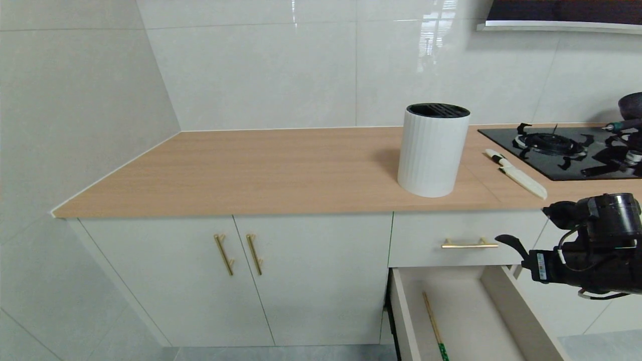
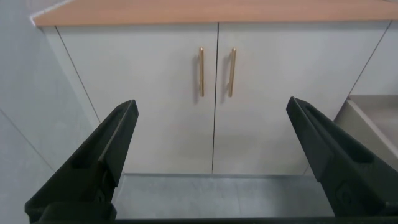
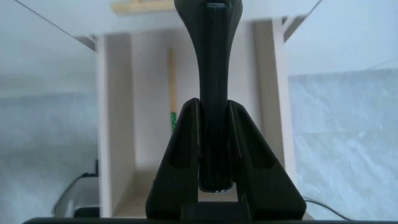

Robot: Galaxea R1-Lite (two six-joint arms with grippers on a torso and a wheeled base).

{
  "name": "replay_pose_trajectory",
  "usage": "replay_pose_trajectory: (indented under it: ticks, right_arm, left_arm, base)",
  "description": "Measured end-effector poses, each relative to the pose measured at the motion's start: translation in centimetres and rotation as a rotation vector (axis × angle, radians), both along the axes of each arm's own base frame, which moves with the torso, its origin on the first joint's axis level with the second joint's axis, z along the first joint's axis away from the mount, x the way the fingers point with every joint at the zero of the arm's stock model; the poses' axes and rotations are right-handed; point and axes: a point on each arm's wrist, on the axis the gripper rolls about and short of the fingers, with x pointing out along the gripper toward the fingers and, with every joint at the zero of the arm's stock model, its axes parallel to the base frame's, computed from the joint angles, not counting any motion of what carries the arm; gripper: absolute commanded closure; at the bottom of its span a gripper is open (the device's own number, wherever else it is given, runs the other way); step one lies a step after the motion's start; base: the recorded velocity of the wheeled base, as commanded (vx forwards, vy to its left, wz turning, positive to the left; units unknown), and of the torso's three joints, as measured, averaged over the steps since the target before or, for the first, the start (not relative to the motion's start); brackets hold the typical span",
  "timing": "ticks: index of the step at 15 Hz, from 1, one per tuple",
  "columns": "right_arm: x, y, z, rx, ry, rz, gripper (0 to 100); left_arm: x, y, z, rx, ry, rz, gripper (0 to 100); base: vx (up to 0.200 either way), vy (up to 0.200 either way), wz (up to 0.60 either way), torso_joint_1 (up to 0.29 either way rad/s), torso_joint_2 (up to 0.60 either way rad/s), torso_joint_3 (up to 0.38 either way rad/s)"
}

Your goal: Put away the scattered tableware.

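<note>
My right gripper (image 1: 530, 260) hangs in front of the cabinet at the right, over the open lower drawer (image 1: 496, 301). It is shut on a black utensil handle (image 1: 507, 241) that sticks out past its fingers. From the wrist, the gripper (image 3: 214, 155) clamps the black handle (image 3: 211, 74) above the drawer (image 3: 115, 124). A wooden chopstick with a green end (image 1: 434, 326) lies in the drawer, also seen as the chopstick (image 3: 172, 87). A white-handled knife (image 1: 516, 174) lies on the counter. My left gripper (image 2: 217, 174) is open, low, facing the cabinet doors.
A white ribbed utensil holder (image 1: 433, 150) with a black slotted top stands on the wooden counter (image 1: 251, 170). A black gas hob (image 1: 551, 145) and a dark pot (image 1: 633, 106) are at the far right. A shut drawer with a gold handle (image 1: 469, 244) sits above the open one.
</note>
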Motion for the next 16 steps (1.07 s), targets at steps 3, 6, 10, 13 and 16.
replay_pose_trajectory:
  ticks: [3,6,10,13,16]
  right_arm:
    - [-0.1,0.5,-0.6,-0.003,0.002,0.023,100]
    - [-0.1,1.1,-1.5,-0.005,0.006,0.044,100]
    - [0.9,1.9,-3.5,-0.043,0.002,0.029,100]
    - [1.6,2.0,-5.5,-0.056,0.029,0.026,100]
    - [2.0,2.2,-7.1,-0.059,0.054,0.029,100]
  left_arm:
    - [0.0,0.0,0.0,0.000,0.000,0.000,0]
    - [0.0,0.0,0.0,0.000,0.000,0.000,0]
    - [0.0,0.0,0.0,-0.001,-0.001,0.000,0]
    - [0.0,0.0,0.0,-0.001,0.000,0.000,0]
    - [0.0,0.0,0.0,0.000,0.000,0.000,0]
  base:
    - [0.000,0.000,0.00,-0.204,0.50,0.279]
    - [0.000,0.000,0.00,-0.190,0.47,0.279]
    - [0.000,0.000,0.00,-0.172,0.47,0.293]
    - [0.000,0.000,0.00,-0.144,0.45,0.300]
    - [0.000,0.000,0.00,-0.115,0.41,0.295]
